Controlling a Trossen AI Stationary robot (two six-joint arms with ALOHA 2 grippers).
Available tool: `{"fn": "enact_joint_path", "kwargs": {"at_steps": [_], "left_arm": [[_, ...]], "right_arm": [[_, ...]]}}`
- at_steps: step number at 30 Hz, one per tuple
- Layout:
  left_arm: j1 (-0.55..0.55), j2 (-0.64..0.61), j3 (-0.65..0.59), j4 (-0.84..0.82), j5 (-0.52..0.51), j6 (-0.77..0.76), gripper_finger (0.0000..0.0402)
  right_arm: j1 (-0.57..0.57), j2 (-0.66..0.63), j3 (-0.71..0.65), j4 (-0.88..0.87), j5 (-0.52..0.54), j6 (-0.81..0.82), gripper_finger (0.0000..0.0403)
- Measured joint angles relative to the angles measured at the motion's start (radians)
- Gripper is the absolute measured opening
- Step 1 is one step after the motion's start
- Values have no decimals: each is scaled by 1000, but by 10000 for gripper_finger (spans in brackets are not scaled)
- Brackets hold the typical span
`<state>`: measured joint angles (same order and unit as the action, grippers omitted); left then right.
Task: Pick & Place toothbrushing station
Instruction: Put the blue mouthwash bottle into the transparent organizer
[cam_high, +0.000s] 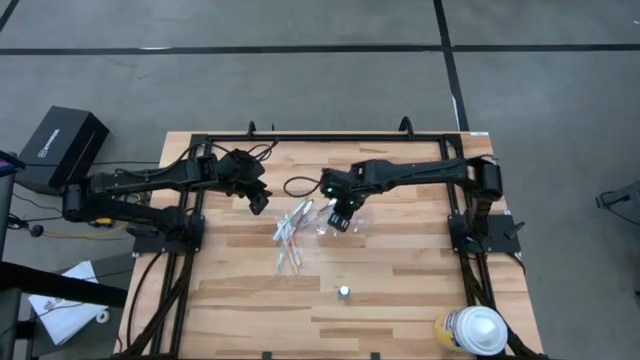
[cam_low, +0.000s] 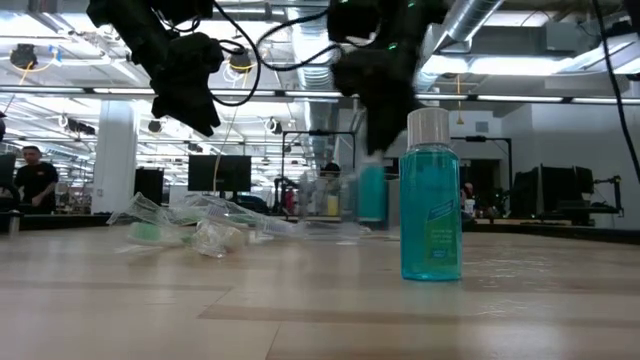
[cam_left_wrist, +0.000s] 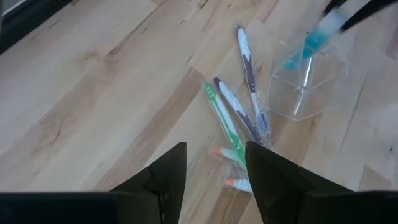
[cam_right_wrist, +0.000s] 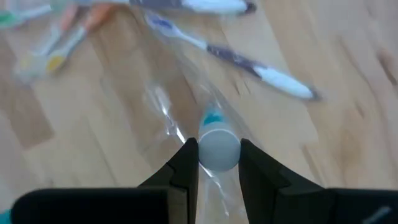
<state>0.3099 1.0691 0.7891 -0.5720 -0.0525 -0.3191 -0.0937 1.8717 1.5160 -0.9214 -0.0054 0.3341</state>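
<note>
Right pincer (cam_right_wrist: 217, 163) grips a mouthwash bottle (cam_right_wrist: 217, 148) by its white cap, bottle hanging vertical, directly above the clear cup (cam_left_wrist: 305, 81) near the bench (cam_high: 400, 290) centre. Judged next move: straight descent along the bottle's long axis into the cup. Left pincer (cam_left_wrist: 214, 180) hovers open, empty, beside the toothbrushes (cam_left_wrist: 239, 106), which lie flat just left of the cup. A second bottle (cam_low: 432, 200) stands upright nearer the front edge, well apart
</note>
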Motion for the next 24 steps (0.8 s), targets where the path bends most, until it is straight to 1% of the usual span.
{"fn": "enact_joint_path", "kwargs": {"at_steps": [2,4,6,8,16,24], "left_arm": [[0,0,0,1,1,0,159],[0,0,0,2,6,5,159],[0,0,0,6,7,6,159],[0,0,0,7,7,18,159],[0,0,0,14,11,25,159],[0,0,0,14,12,24,159]], "right_arm": [[6,14,-7,-39,-10,-1,75],[9,30,6,5,-19,5,75],[9,29,3,-34,-21,5,75],[8,29,3,-9,-21,7,75],[8,28,4,-15,-20,6,75],[-8,28,4,-13,19,6,75]]}}
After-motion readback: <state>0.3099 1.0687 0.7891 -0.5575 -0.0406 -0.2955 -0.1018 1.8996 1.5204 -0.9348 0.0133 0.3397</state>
